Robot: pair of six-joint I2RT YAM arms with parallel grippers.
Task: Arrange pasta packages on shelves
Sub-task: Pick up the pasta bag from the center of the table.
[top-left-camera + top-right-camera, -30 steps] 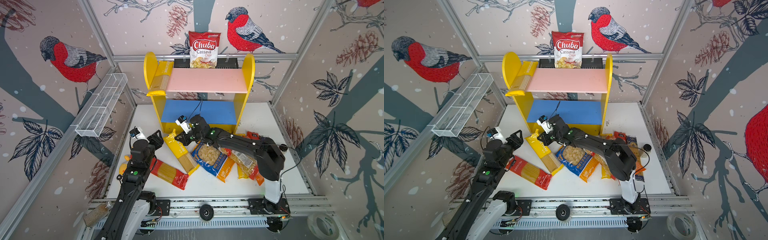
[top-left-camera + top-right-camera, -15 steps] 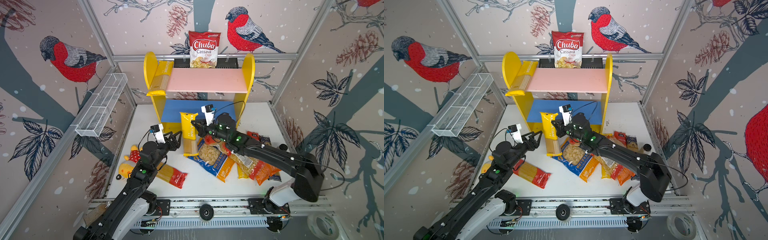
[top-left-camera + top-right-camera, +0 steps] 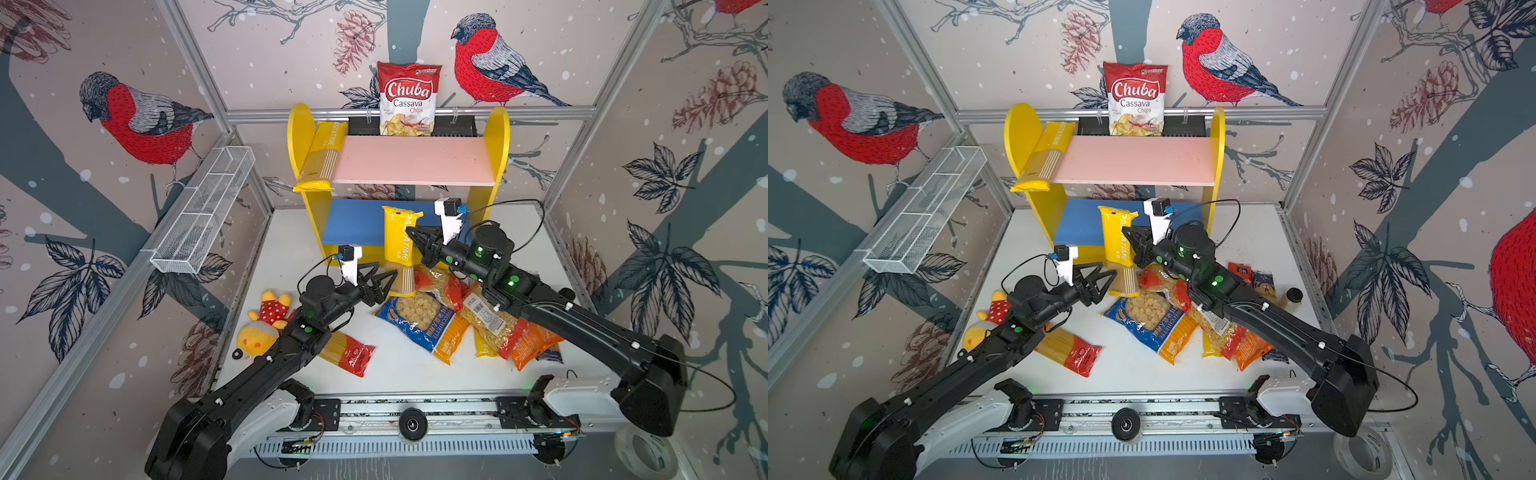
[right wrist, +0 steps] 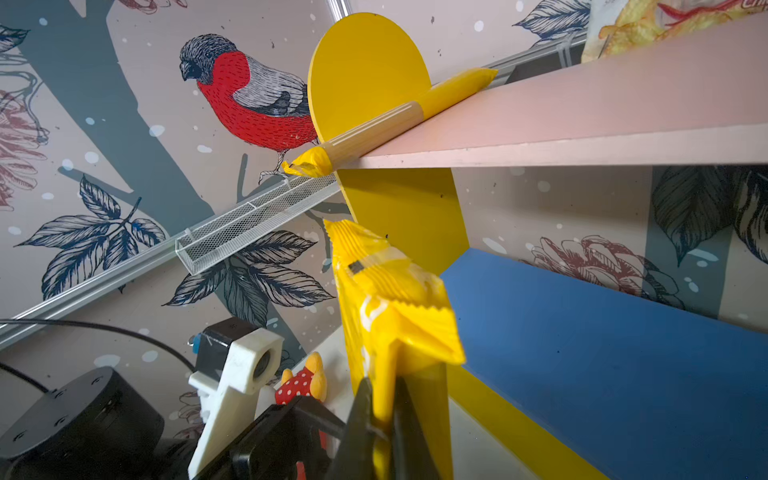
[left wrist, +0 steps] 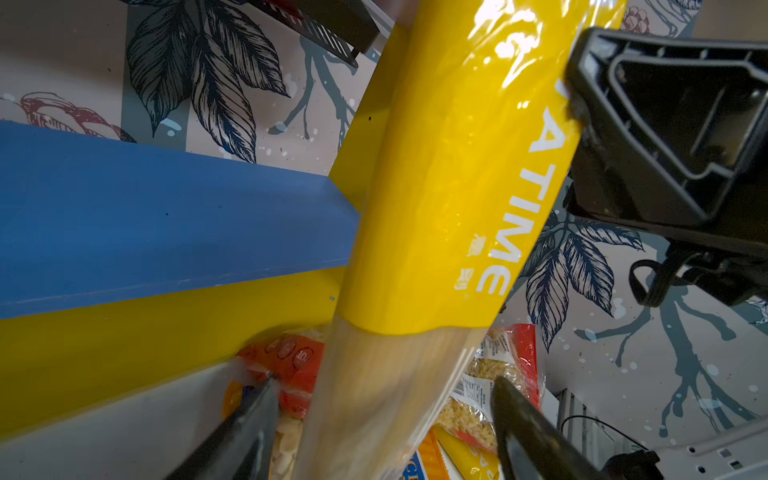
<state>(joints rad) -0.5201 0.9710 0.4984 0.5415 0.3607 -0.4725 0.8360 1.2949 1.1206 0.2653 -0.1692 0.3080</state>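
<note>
My right gripper (image 3: 415,240) (image 4: 380,386) is shut on a long yellow "PASTATIME" pasta package (image 3: 398,241) (image 3: 1116,237) (image 4: 386,299). It holds the package upright in front of the blue lower board (image 3: 353,220) of the yellow shelves (image 3: 496,137). My left gripper (image 3: 384,276) (image 5: 384,384) is open, with a finger on either side of the package's clear lower end (image 5: 374,395) and a gap at each side. A second yellow package (image 3: 322,160) (image 4: 395,120) lies at the left end of the pink upper board (image 3: 415,160). Several more pasta packages (image 3: 415,316) lie heaped on the table, and a red spaghetti pack (image 3: 349,353) lies under my left arm.
A Chuba chips bag (image 3: 408,99) stands behind the shelves' top. A polka-dot plush toy (image 3: 266,324) lies left of my left arm. A white wire basket (image 3: 203,216) hangs on the left wall. A small jar (image 3: 1293,296) stands right of the heap.
The right gripper has lifted the yellow package off the table and stood it upright before the shelves. The left arm has swung in to its lower end, its jaws opening wider.
</note>
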